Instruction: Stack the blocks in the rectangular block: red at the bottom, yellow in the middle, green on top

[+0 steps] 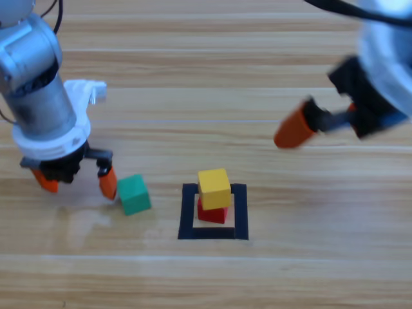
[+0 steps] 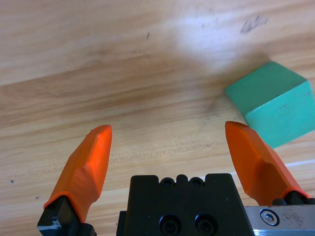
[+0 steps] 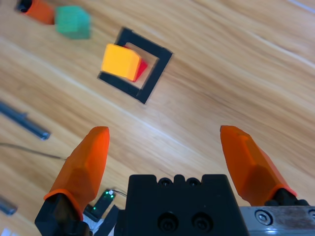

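Observation:
The yellow cube (image 1: 214, 187) sits on the red cube (image 1: 213, 213) inside the dark tape square (image 1: 188, 212) at the table's middle. To the left of the square, the green cube (image 1: 134, 194) lies on the wood, outside the outline. My left gripper (image 1: 77, 181) is open and low at the table, with its right finger just beside the green cube (image 2: 273, 101) and nothing between the jaws. My right gripper (image 3: 165, 132) is open and empty, raised well to the upper right of the stack (image 3: 119, 61). One of its orange fingers (image 1: 294, 129) shows in the high view.
Bare wooden table (image 1: 309, 257) surrounds the square. Thin metal rods (image 3: 24, 123) lie off to one side in the right wrist view.

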Motion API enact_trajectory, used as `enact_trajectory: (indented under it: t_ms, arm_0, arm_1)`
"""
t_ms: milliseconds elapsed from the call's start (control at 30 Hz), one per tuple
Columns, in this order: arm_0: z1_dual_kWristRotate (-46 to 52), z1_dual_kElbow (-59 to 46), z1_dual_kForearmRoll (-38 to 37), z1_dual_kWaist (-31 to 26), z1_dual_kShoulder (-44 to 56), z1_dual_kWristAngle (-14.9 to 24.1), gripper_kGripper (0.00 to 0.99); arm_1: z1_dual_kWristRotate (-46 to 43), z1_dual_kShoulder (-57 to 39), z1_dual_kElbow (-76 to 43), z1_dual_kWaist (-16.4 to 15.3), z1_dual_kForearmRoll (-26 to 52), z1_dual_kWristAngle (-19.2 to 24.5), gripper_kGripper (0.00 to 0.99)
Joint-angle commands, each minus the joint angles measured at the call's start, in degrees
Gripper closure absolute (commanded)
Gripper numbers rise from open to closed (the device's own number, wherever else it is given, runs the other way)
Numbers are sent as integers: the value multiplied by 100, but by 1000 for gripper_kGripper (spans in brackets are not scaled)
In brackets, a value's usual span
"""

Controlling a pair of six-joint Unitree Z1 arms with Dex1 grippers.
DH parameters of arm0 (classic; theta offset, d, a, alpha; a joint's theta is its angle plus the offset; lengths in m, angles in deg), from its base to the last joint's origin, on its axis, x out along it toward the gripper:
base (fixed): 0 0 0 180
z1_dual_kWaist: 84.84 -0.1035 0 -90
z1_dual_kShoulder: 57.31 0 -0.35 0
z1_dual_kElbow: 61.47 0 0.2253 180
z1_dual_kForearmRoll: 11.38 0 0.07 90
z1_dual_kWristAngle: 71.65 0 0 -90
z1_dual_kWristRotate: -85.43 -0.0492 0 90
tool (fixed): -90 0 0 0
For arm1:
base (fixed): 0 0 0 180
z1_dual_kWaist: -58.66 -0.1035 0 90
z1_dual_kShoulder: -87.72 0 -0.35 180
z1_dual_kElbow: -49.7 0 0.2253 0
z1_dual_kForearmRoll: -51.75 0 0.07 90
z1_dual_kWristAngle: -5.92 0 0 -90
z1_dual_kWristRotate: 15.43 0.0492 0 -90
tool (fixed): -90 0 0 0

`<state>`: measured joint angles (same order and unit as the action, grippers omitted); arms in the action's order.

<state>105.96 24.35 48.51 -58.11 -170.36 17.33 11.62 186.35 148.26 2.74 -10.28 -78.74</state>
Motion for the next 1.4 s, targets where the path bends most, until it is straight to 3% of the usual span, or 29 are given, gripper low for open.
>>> enact_trajectory:
  t_ms: [33,200,333,700,1400]
  arm_0:
    - [504,1005,925,201,46,225,16]
    - [715,1567,1804,227,485,339,16]
    - [970,1576,1910,324,565,374,16]
    - [2270,1699,1338,1177,-306,409,13]
    - [2938,1506,679,1177,-807,480,27]
  arm_1:
    - [-2327,-2366,-2660,2164,1926,-1510,2]
    - [-2784,-2006,-2713,2164,1609,-1625,2]
    - [-2951,-1795,-2713,2164,1583,-1897,2]
    - [-3083,-1575,-2731,2164,1583,-2090,2]
    - [-3056,-1373,-2731,2164,1583,-1985,2]
